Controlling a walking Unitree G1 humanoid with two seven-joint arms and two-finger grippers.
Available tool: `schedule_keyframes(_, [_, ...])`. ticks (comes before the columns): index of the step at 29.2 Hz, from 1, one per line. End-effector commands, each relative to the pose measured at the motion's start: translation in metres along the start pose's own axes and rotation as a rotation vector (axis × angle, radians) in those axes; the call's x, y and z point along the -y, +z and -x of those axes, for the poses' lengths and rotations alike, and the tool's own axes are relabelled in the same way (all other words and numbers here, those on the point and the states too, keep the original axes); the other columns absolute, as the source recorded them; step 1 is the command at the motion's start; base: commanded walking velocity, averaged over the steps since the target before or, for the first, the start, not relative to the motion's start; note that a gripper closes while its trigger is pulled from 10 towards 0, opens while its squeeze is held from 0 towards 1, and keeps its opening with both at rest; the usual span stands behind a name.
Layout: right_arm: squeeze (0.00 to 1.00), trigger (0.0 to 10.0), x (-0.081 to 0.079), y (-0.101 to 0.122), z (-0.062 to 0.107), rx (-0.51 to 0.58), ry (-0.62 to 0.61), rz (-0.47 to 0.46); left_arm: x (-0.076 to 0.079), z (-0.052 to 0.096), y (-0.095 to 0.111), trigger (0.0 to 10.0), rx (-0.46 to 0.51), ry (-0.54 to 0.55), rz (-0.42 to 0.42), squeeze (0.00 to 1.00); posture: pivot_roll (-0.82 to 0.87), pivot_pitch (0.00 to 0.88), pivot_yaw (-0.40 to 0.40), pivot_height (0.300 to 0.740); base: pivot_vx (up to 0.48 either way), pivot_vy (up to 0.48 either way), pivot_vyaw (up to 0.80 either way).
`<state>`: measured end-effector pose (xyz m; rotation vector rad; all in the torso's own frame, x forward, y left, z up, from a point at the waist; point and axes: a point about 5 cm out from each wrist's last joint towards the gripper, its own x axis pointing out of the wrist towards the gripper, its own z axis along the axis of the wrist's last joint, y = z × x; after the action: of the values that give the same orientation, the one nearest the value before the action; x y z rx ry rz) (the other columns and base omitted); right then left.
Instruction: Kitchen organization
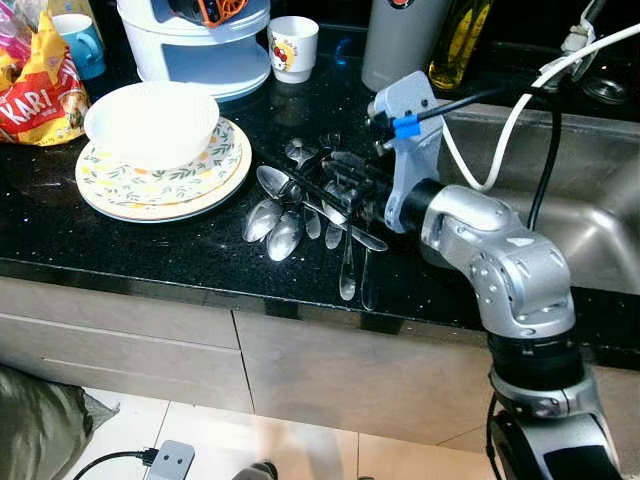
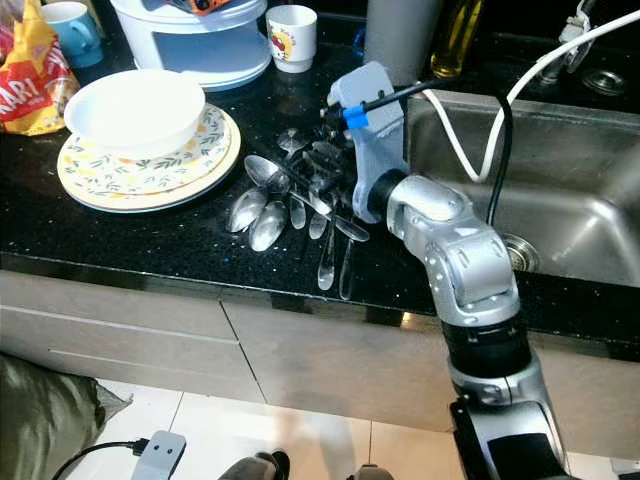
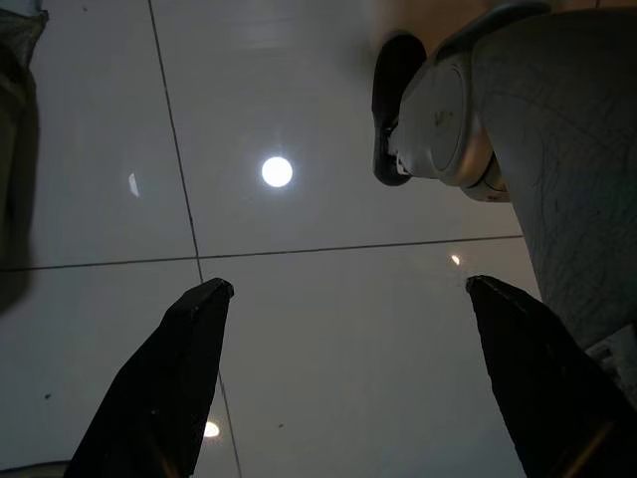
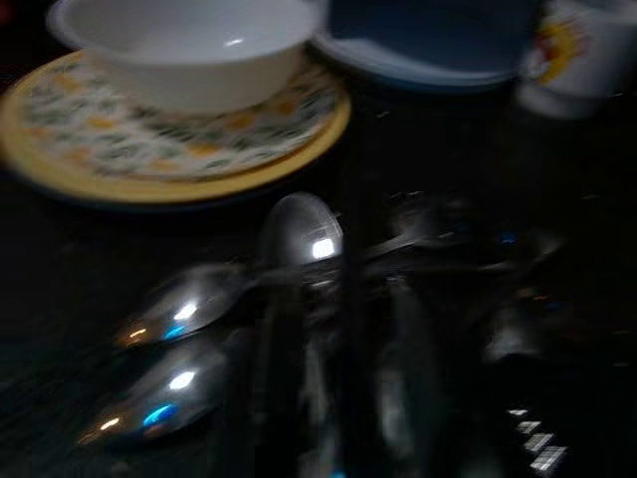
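Observation:
A pile of steel spoons [image 1: 300, 215] lies on the black counter [image 1: 150, 250], bowls mostly toward the left. My right gripper [image 1: 345, 185] is down on the far side of this pile, low among the handles. The right wrist view is dark and blurred, with spoon bowls [image 4: 299, 229] close in front. To the left of the pile, a white bowl [image 1: 152, 120] sits on stacked floral plates [image 1: 120, 185]. My left gripper [image 3: 350, 287] hangs open over the floor tiles, holding nothing.
A steel sink [image 1: 590, 230] lies right of the pile. At the back stand a white appliance [image 1: 190, 45], a printed mug [image 1: 292, 47], a steel canister [image 1: 400, 40] and an oil bottle [image 1: 460, 40]. A snack bag [image 1: 35, 95] and a blue mug [image 1: 80, 40] sit far left.

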<state>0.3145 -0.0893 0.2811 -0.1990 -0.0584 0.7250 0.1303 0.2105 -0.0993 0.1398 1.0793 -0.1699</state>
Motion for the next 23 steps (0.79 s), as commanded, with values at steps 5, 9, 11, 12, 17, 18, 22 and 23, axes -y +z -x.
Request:
schedule_keyframes(5, [1.00, 10.0, -0.010, -0.010, -0.003, -0.071, 0.023, 0.034, 0.007, 0.000, -0.008, 10.0, -0.032, -0.021, 0.001, 0.00, 0.04, 0.145, -0.032, 0.740, 0.000, 0.000, 0.00])
schedule_keyframes(9, [0.32, 10.0, -0.009, -0.015, -0.004, -0.103, 0.008, 0.055, 0.007, 0.000, -0.009, 10.0, -0.033, -0.023, 0.000, 0.00, 0.04, 0.143, -0.032, 0.740, 0.000, 0.000, 0.00])
schedule_keyframes(11, [0.00, 10.0, -0.009, -0.019, -0.005, -0.127, 0.000, 0.064, 0.008, 0.000, -0.009, 10.0, -0.035, -0.024, -0.002, 0.00, 0.03, 0.142, -0.033, 0.740, 0.000, 0.000, 0.00])
schedule_keyframes(12, [0.00, 10.0, -0.009, -0.021, -0.005, -0.141, -0.005, 0.063, 0.008, 0.000, -0.009, 10.0, -0.035, -0.024, -0.003, 0.00, 0.04, 0.142, -0.034, 0.740, 0.000, 0.000, 0.00])
schedule_keyframes(17, [0.00, 10.0, -0.009, -0.027, -0.006, -0.177, -0.022, 0.037, 0.008, 0.000, -0.009, 10.0, -0.035, -0.024, -0.004, 0.00, 0.03, 0.140, -0.037, 0.740, 0.000, 0.000, 0.00])
schedule_keyframes(18, [0.00, 10.0, -0.008, -0.029, -0.006, -0.190, -0.032, 0.029, 0.008, 0.000, -0.009, 10.0, -0.034, -0.024, -0.005, 0.00, 0.03, 0.139, -0.038, 0.740, 0.000, 0.000, 0.00])
schedule_keyframes(22, [0.00, 10.0, -0.006, -0.034, -0.006, -0.227, -0.064, 0.040, 0.008, 0.000, -0.009, 10.0, -0.034, -0.025, -0.006, 0.00, 0.03, 0.137, -0.041, 0.740, 0.000, 0.000, 0.00])
schedule_keyframes(23, [0.00, 10.0, -0.006, -0.034, -0.006, -0.231, -0.061, 0.035, 0.008, 0.000, -0.009, 10.0, -0.034, -0.026, -0.005, 0.00, 0.03, 0.136, -0.042, 0.740, 0.000, 0.000, 0.00])
